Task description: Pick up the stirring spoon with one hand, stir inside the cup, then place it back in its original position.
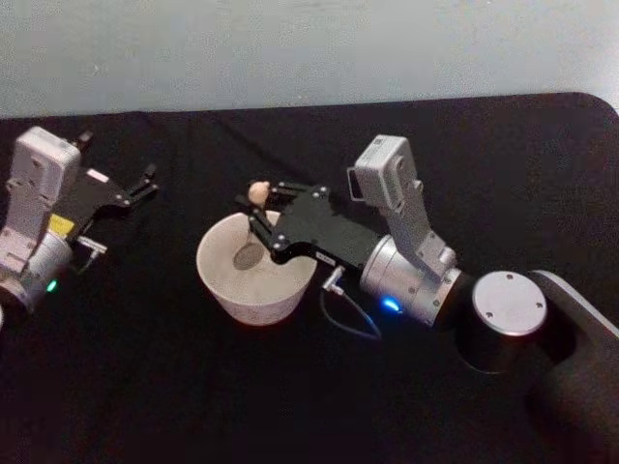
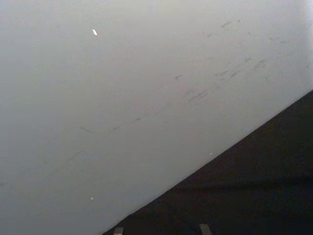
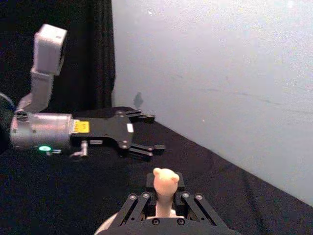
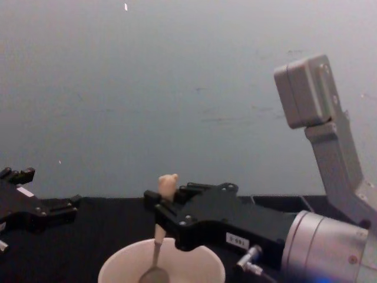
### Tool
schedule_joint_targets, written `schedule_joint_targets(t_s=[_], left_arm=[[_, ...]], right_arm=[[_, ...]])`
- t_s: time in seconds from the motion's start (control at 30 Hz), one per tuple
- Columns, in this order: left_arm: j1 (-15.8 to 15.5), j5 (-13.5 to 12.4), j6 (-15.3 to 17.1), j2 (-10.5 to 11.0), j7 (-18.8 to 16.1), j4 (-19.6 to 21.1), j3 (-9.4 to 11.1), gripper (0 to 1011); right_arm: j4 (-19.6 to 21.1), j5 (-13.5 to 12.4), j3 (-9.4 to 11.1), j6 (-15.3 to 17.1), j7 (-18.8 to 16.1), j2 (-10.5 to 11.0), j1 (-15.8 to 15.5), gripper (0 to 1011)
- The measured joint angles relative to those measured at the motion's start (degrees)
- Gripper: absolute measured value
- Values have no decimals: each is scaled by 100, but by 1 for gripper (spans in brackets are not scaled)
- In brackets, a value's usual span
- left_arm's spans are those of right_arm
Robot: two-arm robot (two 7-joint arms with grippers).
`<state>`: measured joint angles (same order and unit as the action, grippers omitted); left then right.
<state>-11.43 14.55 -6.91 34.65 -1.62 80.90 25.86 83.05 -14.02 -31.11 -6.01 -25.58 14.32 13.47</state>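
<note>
Since the right tool is clamped on the spoon handle, bowl low inside the cup, stirring wants small circles kept off its sides; left tool, apart, parked left of the cup.

Wide round cream-white cup sits on the black cloth-covered table, with the small stirring spoon with dark metal bowl and cream animal-head handle standing in it, bowl down inside, knob above the cup's back rim. Black right gripper comes in from the cup's right, over its back rim, fingers closed on the spoon handle. Black left gripper is well left of the cup and slightly behind it, fingers apart; pale wall lies behind the cup.
</note>
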Motion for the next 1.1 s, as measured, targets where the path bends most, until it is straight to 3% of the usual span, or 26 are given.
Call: schedule_joint_targets(t_s=[0.6, 0.83, 1.1], left_arm=[[0, 0, 0, 0, 0, 0, 0, 1001], [0, 0, 0, 0, 0, 0, 0, 1001], [0, 0, 0, 0, 0, 0, 0, 1001]], right_arm=[[97, 18, 192, 19, -24, 93, -54, 197], [342, -119, 261, 82, -99, 178, -104, 197], [824, -474, 473, 140, -146, 315, -166, 197]])
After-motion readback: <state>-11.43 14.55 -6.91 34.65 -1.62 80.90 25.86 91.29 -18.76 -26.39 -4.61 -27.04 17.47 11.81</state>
